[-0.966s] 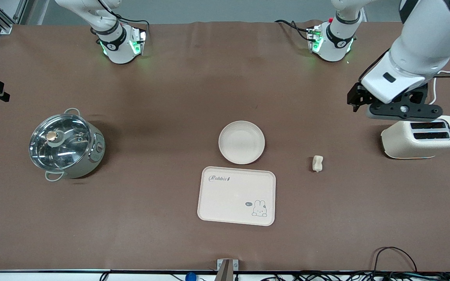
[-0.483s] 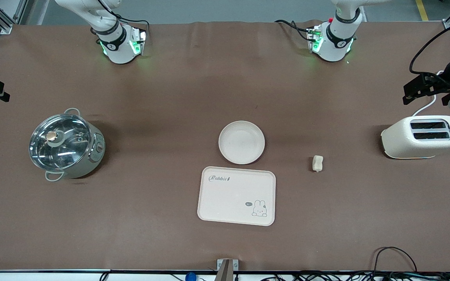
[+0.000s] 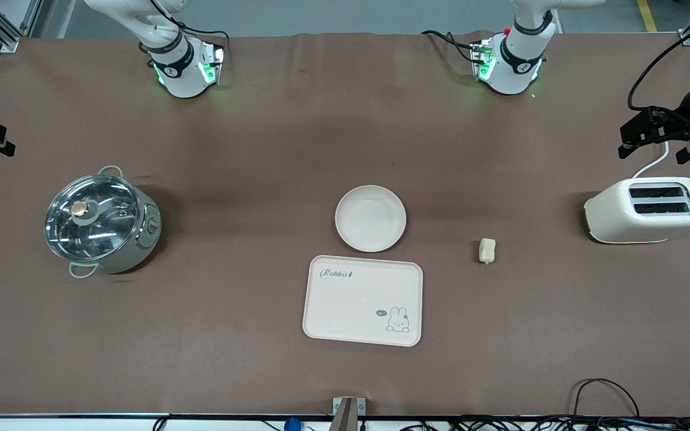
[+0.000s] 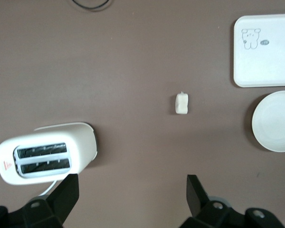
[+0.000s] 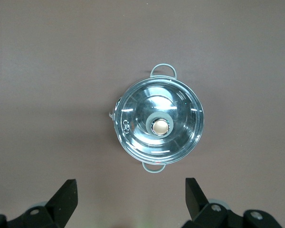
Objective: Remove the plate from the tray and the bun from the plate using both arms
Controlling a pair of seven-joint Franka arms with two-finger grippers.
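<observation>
The round cream plate (image 3: 371, 218) lies on the brown table, just farther from the front camera than the rabbit tray (image 3: 363, 300). The small pale bun (image 3: 487, 250) lies on the table between the plate and the toaster (image 3: 649, 209). My left gripper (image 4: 131, 199) is open and empty, high over the table's left-arm end near the toaster; its black hand (image 3: 650, 129) shows at the front view's edge. The left wrist view shows the bun (image 4: 182, 103), plate (image 4: 275, 121) and tray (image 4: 266, 50). My right gripper (image 5: 130, 199) is open and empty, high above the pot (image 5: 159, 126).
A steel pot with a glass lid (image 3: 100, 222) stands toward the right arm's end. The cream toaster (image 4: 42, 154) stands at the left arm's end with its white cord trailing off. Cables lie along the table's near edge (image 3: 602, 395).
My left arm has swung from over the toaster out toward the table's end and risen. Plate, bun and tray have not moved.
</observation>
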